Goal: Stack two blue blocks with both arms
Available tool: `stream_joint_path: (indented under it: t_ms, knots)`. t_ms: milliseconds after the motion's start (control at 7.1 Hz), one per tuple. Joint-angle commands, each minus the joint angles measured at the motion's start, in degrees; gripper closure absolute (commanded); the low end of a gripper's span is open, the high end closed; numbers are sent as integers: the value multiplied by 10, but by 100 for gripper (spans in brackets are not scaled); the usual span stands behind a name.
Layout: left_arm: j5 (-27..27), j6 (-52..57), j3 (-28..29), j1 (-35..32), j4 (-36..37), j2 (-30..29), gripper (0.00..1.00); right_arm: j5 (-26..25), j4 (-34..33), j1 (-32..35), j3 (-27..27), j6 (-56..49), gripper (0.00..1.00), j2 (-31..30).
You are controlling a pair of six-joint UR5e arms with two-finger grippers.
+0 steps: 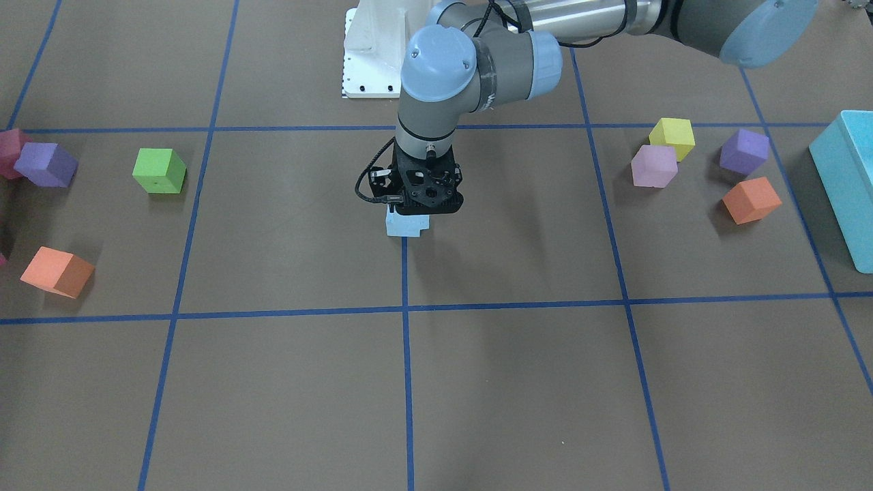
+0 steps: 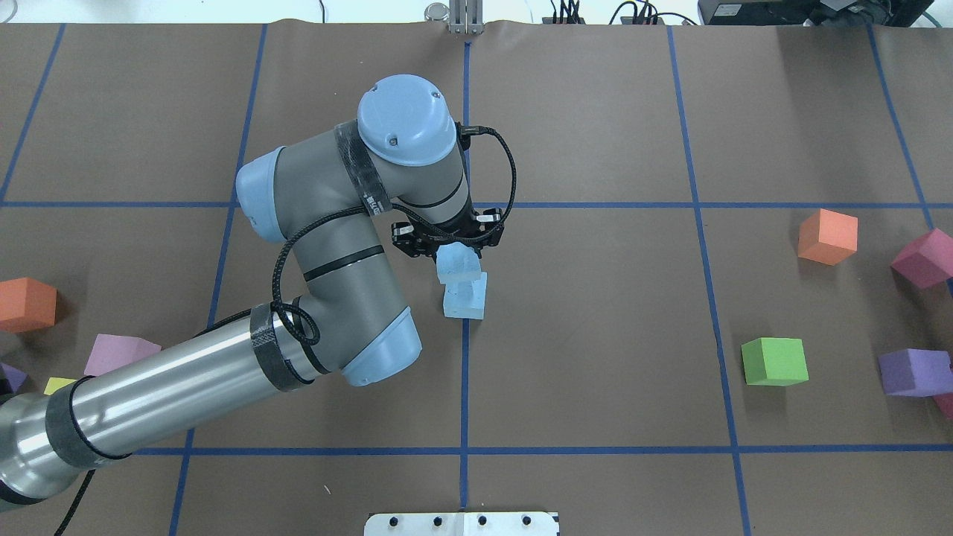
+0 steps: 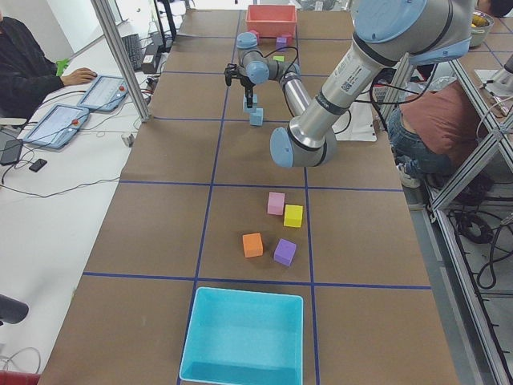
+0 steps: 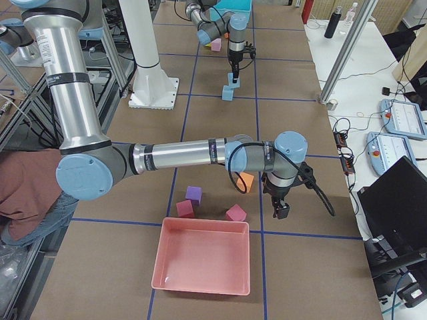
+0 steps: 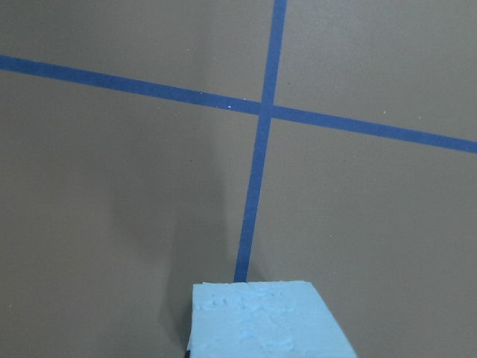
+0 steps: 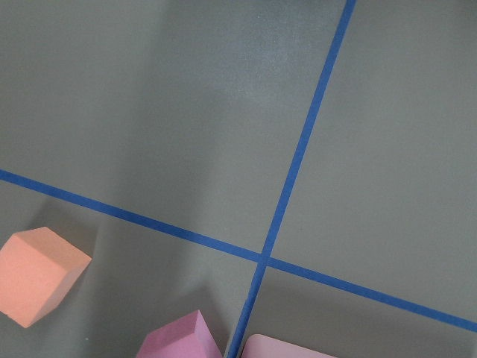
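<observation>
The left fingers [image 2: 450, 246] are clamped on the upper blue block [image 2: 456, 265]. It is held offset over the lower blue block [image 2: 467, 299], mid-surface [image 2: 595, 335]. I cannot tell how far the right fingers [image 4: 281, 209] are parted.

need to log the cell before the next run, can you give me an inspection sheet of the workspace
surface: brown table with a blue tape grid; nothing spilled seen
job's things: upper blue block is held offset over lower blue block at the centre line; whether they touch cannot be told
clutter: green block, orange block and purple block on the robot's right; turquoise bin and red bin at the table ends
grippers: left gripper right above the upper blue block, jaws hidden; right gripper near the red bin, jaws cannot be judged
cables: black cable loops off the left wrist, clear of the blocks
surroundings: person at tablets beside the table
</observation>
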Motion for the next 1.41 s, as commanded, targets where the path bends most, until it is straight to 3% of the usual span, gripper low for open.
stream_joint_path:
  t_ms: [0, 1268]
  knots:
    - [6, 16, -3, 8, 18, 0, 39, 8, -15, 4, 2, 0, 0, -2]
    - [-2, 61, 26, 30, 40, -26, 39, 15, -24, 4, 1, 7, 0, -2]
